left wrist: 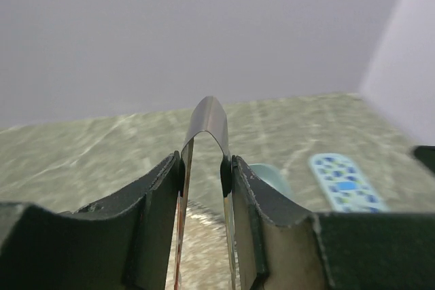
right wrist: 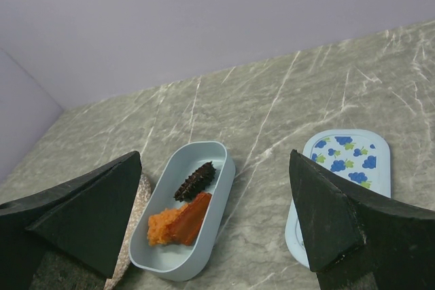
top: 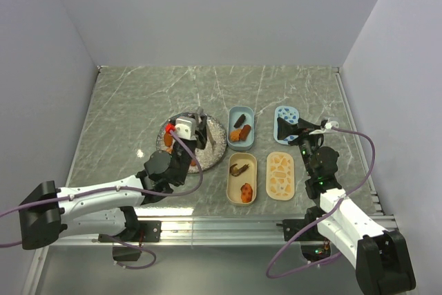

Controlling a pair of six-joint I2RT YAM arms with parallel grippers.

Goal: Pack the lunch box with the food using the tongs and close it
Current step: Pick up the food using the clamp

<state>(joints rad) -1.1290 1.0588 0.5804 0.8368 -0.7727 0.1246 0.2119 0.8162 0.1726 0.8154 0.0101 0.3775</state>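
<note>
My left gripper hangs over the speckled plate, shut on the metal tongs. The tongs' bent end sticks up between its fingers, and their tips are hidden below. An orange chunk of food lies on the plate's left side. The blue lunch box tub holds a dark spiky piece and orange-red pieces. In the beige tub are a dark curved piece and an orange one. My right gripper stands open above the patterned blue lid.
A beige patterned lid lies right of the beige tub. The blue lid sits at the back right, partly under my right gripper. Walls close in the marble table on the left, back and right.
</note>
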